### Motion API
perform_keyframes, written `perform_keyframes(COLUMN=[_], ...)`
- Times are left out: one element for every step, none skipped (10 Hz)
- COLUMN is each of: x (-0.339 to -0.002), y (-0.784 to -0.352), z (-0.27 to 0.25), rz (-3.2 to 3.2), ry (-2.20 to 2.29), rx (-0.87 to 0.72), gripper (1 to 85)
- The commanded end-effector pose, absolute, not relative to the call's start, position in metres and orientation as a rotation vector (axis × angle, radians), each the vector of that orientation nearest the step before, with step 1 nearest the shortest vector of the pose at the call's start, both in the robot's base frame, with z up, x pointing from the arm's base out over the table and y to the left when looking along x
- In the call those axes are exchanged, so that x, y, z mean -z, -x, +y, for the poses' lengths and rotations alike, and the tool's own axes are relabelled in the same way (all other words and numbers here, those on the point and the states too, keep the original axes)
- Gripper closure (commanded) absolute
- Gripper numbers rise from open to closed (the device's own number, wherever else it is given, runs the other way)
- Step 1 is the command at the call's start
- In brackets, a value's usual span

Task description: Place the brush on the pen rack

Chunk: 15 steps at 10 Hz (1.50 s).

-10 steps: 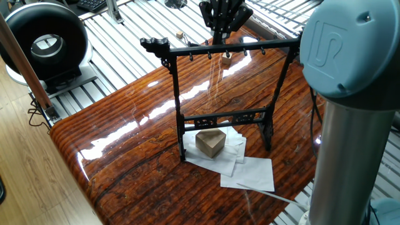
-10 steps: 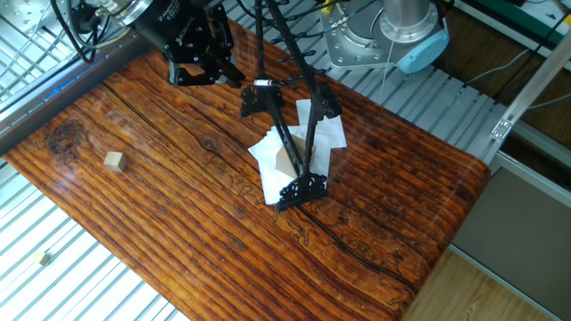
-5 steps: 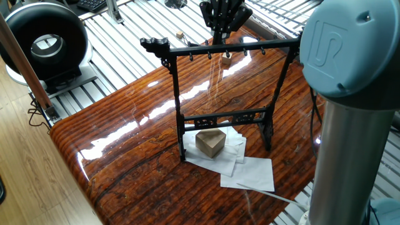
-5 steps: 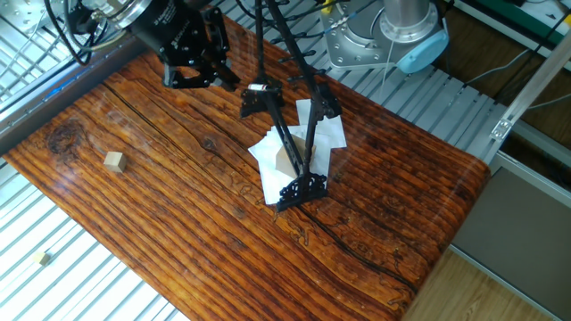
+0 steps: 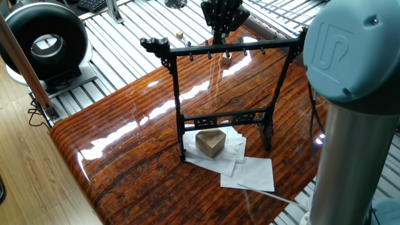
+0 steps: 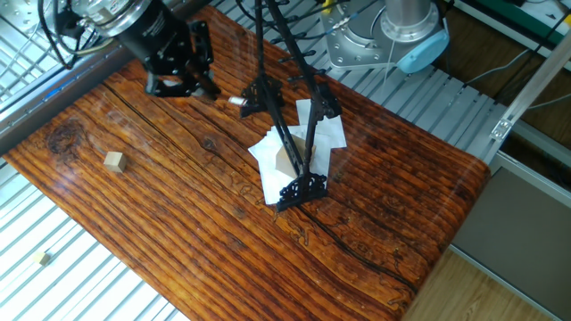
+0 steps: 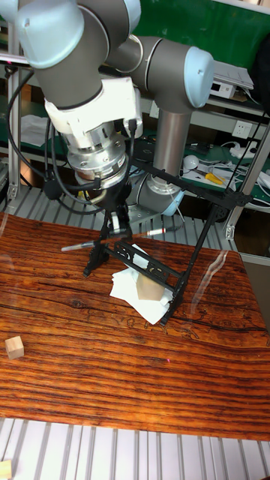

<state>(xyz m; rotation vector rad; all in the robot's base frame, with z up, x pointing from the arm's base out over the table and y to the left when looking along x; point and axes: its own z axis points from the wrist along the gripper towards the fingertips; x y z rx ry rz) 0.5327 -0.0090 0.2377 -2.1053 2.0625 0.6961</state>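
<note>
Tabletop (image 6: pixel 401 223): glossy striped wood on a slatted metal frame, robot base at the far edge.

Item, pen rack (image 5: pixel 231 50): black frame, upright, feet on the tabletop and on white paper sheets (image 5: pixel 250 172). A wooden block (image 5: pixel 210 142) sits between its uprights. Nothing hangs from the crossbar. You see no dark brush on any peg.

Item, end effector (image 6: pixel 178 82): it hangs beside the rack's outer end, just off the crossbar. Its fingers look close together, but you cannot tell from these views whether they are pinching anything.

Item, brush (image 7: pixel 79 245): thin shaft, roughly level, above the tabletop at fingertip height, sticking out past the rack's end in the tall view. Contact with the fingers is too fine to resolve.

Change noted: over the last second the end effector has drawn sideways, away from the rack's end, in the other fixed view. A small pale tip (image 6: pixel 234 100) that sat at the crossbar end has moved with it. The first fixed view barely differs.

Reading for you: the brush most likely travels with the end effector, so it is off the rack. The placing is not yet done. Expect a realignment with a peg before any release.

Item, small block (image 6: pixel 113 160): well apart, not involved.
</note>
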Motion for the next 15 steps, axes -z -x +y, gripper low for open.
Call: perform_keyframes(x=[-0.235, -0.237, -0.238, -0.235, -0.232, -0.234, -0.235, -0.231, -0.23, -0.227, -0.225, -0.229, -0.233, -0.243, -0.247], y=[-0.559, -0.566, -0.567, -0.574, -0.575, -0.574, -0.57, -0.568, -0.557, -0.554, -0.554, -0.545, -0.542, -0.53, -0.526], z=[-0.006, 0.001, 0.003, -0.002, -0.006, -0.004, -0.004, -0.016, -0.024, -0.029, -0.033, -0.021, -0.014, -0.002, 0.009], rz=[2.186, 2.24, 2.289, 2.335, 2.358, 2.363, 2.381, 2.398, 2.409, 2.397, 2.373, 2.299, 2.21, 2.127, 2.011], ry=[1.927, 1.826, 1.766, 1.718, 1.722, 1.723, 1.713, 1.756, 1.817, 1.878, 1.945, 2.01, 2.088, 2.149, 2.207], rx=[-0.615, -0.629, -0.645, -0.605, -0.583, -0.59, -0.606, -0.557, -0.564, -0.545, -0.513, -0.592, -0.625, -0.717, -0.76], gripper=[84.7, 84.7, 84.7, 84.7, 84.7, 84.7, 84.7, 84.7, 84.7, 84.7, 84.7, 84.7, 84.7, 84.7, 84.7])
